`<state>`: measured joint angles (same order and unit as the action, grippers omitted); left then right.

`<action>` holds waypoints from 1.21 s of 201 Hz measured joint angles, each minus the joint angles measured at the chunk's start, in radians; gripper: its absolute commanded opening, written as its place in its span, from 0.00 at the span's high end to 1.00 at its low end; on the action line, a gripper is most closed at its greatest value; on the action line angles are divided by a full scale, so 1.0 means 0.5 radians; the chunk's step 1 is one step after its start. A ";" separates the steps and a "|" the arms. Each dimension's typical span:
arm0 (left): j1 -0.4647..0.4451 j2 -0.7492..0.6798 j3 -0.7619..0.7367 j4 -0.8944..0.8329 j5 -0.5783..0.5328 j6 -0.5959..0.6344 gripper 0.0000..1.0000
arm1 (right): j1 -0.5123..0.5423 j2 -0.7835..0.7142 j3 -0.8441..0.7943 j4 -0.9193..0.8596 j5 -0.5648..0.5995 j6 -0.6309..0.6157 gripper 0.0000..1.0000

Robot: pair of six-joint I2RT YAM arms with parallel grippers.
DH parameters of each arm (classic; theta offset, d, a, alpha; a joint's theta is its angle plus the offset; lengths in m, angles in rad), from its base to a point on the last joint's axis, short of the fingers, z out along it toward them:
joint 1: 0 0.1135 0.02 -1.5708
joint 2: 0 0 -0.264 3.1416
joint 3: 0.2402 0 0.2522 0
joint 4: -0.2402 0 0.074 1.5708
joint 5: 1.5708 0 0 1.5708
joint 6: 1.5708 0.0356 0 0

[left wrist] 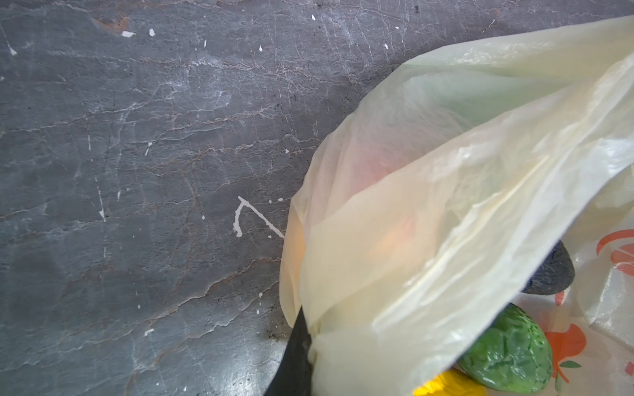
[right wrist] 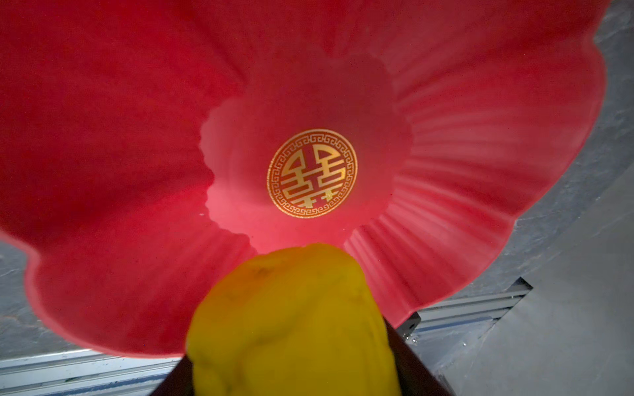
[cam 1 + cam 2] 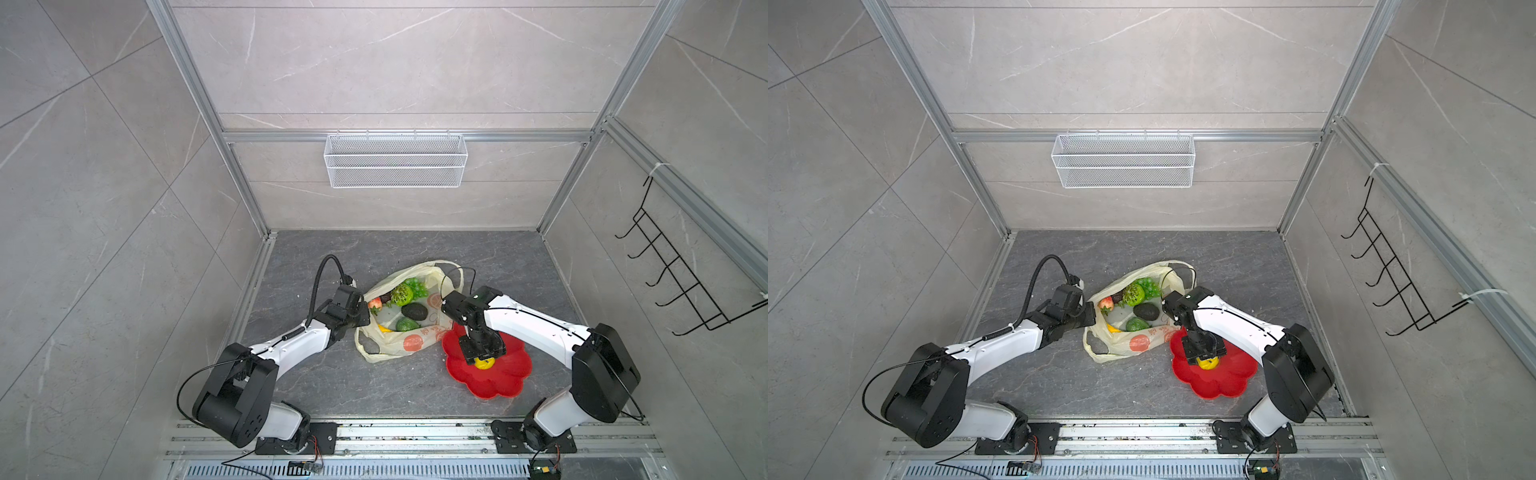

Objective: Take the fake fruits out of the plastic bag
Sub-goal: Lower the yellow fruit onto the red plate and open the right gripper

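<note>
Currently the right fingers [image 3: 481, 357] clamp one yellow lemon-like fruit [image 3: 484, 365], glossy and lumpy, over the single red plate [image 3: 505, 380]. Meanwhile the left fingers [image 1: 296, 356], pinched tight, hold the rim of the one crinkly pale-yellow plastic bag [image 3: 411, 345] on the counter [image 3: 332, 386]; inside show seven fruits: strawberry [image 3: 375, 304], small dark-red fruit, grape bunch [image 3: 418, 286], bumpy green fruit [image 3: 402, 295], dark avocado [image 3: 414, 311], green avocado [image 3: 406, 324], banana [image 3: 384, 329].

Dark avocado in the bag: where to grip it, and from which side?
Grip the dark avocado across its narrow middle, coming straight down through the open mouth of the plastic bag. It lies on its side with the top exposed, and the bag's walls block a sideways approach. A green fruit sits close on its near side, so clearance there looks tight.
</note>
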<state>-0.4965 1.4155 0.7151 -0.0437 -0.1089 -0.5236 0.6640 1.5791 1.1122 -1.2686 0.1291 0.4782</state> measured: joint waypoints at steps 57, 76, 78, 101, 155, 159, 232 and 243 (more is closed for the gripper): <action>0.000 0.000 0.000 0.000 -0.034 0.000 0.92 | -0.001 0.109 -0.022 0.002 -0.101 -0.020 0.41; 0.000 0.000 0.000 0.000 -0.036 0.000 0.92 | -0.001 0.143 -0.038 0.002 -0.133 -0.020 0.42; 0.000 0.000 0.000 0.000 -0.036 0.000 0.92 | -0.001 0.146 -0.042 0.003 -0.134 -0.020 0.42; 0.000 0.000 0.000 0.000 -0.036 0.000 0.92 | -0.001 0.160 -0.089 0.002 -0.170 -0.013 0.43; 0.000 0.000 0.000 -0.001 -0.034 0.000 0.92 | -0.001 0.182 -0.141 0.002 -0.217 0.002 0.44; 0.000 0.000 0.000 0.000 -0.034 0.000 0.92 | -0.001 0.188 -0.146 0.002 -0.219 0.002 0.44; 0.000 0.000 0.000 -0.001 -0.034 0.000 0.92 | 0.003 0.249 -0.149 0.002 -0.220 0.002 0.37; 0.000 0.000 0.000 -0.001 -0.035 0.000 0.92 | 0.012 0.257 -0.149 0.002 -0.220 0.002 0.36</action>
<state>-0.4965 1.4155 0.7151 -0.0441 -0.1265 -0.5236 0.6701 1.7077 1.0378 -1.2675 0.0189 0.4793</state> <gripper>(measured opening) 0.083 0.636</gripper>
